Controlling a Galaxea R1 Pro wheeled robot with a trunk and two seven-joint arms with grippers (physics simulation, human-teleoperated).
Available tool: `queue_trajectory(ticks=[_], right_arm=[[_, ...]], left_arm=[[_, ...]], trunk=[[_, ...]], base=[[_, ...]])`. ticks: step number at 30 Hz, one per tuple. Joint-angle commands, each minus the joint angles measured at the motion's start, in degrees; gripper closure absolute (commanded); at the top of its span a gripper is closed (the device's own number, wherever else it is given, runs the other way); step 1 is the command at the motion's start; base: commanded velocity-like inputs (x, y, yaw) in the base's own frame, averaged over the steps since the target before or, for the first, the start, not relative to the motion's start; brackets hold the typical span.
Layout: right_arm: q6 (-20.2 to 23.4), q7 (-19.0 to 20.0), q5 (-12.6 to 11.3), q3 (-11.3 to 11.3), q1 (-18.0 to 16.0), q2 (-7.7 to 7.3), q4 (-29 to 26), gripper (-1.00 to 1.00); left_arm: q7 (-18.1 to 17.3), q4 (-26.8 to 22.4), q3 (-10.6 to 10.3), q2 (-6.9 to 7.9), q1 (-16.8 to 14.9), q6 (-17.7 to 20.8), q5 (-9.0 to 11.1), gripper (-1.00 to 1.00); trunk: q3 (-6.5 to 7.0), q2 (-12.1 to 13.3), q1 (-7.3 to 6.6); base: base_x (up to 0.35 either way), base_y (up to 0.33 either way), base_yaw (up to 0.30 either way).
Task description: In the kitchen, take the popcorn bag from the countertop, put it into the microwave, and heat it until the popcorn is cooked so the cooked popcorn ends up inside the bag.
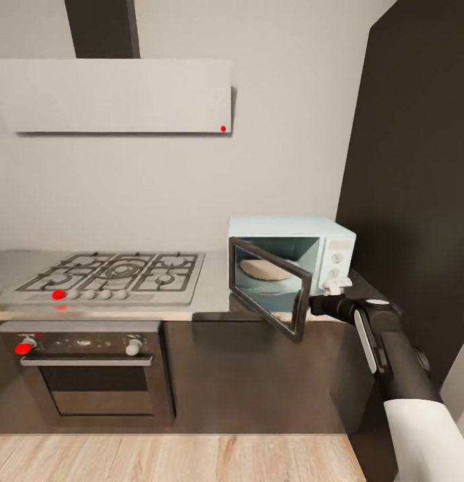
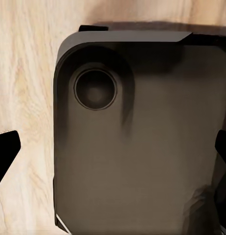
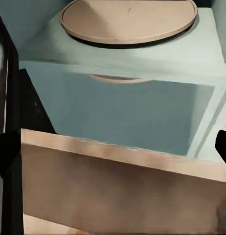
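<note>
Facing my right gripper (image 1: 333, 288), the small pale-blue boxy microwave (image 1: 329, 235) stands on the grey metal countertop (image 1: 211, 294), door swung open. My right arm reaches forward; fingers spread apart, holding nothing.

Right end effector (image 1: 333, 288) fingertips hidden behind microwave (image 1: 325, 244) door edge.

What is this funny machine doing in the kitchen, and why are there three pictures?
It is a robot with two arms, each ending in a claw. The big picture comes from its head. There you see a stove on a grey countertop and a pale-blue microwave with its door swung open. The right claw reaches toward it. The other pictures come from cameras near each claw. One looks into the microwave at its round plate. The other looks down at the robot's dark base and wooden floor. Nothing is held.
</note>
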Motion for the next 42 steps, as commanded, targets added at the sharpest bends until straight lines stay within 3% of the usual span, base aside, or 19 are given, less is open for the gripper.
queue_trajectory(ticks=[1, 22, 36, 37, 38, 40, 42], right_arm=[[0.2, 0.5, 0.4, -0.1, 0.0, 0.05, -0.1, -1.0], [0.1, -0.1, 0.3, -0.4, 0.0, -0.1, 0.1, -1.0], [0.1, -0.3, 0.3, -2.1, 0.0, -0.23, 0.2, -1.0], [-1.3, -1.4, 0.3, -5.2, 0.0, -1.35, 1.6, -1.0], [-4.0, -2.4, 0.3, -9.0, 0.0, -3.51, 4.2, -1.0], [-6.1, -3.1, 0.3, -11.4, 0.0, -5.47, 6.0, -1.0], [-6.6, -3.9, 0.4, -12.0, 0.0, -6.1, 6.5, -1.0]], left_arm=[[0.0, 0.0, 0.0, -0.01, 0.0, -0.1, 0.3, -1.0], [0.0, 0.0, 0.0, -0.01, 0.0, -0.1, 0.3, -1.0], [0.0, 0.0, 0.0, -0.01, 0.0, -0.1, 0.3, -1.0], [0.0, 0.0, 0.0, -0.01, 0.0, -0.1, 0.3, -1.0], [-0.1, 0.0, 0.0, -0.01, 0.0, -0.1, 0.4, -1.0], [0.0, 0.0, 0.0, -0.01, 0.0, -0.1, 0.3, -1.0], [0.0, 0.0, 0.0, 0.01, 0.0, -0.1, 0.3, -1.0]], trunk=[[-0.06, 0.0, -0.03], [-0.06, 0.0, -0.03], [-0.06, 0.0, -0.03], [-0.06, 0.0, -0.03], [-0.06, 0.0, -0.03], [-0.06, 0.0, -0.03], [-0.06, 0.0, -0.03]], base=[[-0.229, 0.234, 0.0], [-0.036, 0.311, 0.0], [0.0, 0.312, 0.0], [0.0, 0.052, 0.0], [0.0, 0.017, 0.0], [0.0, 0.007, 0.0], [0.0, 0.002, 0.0]])
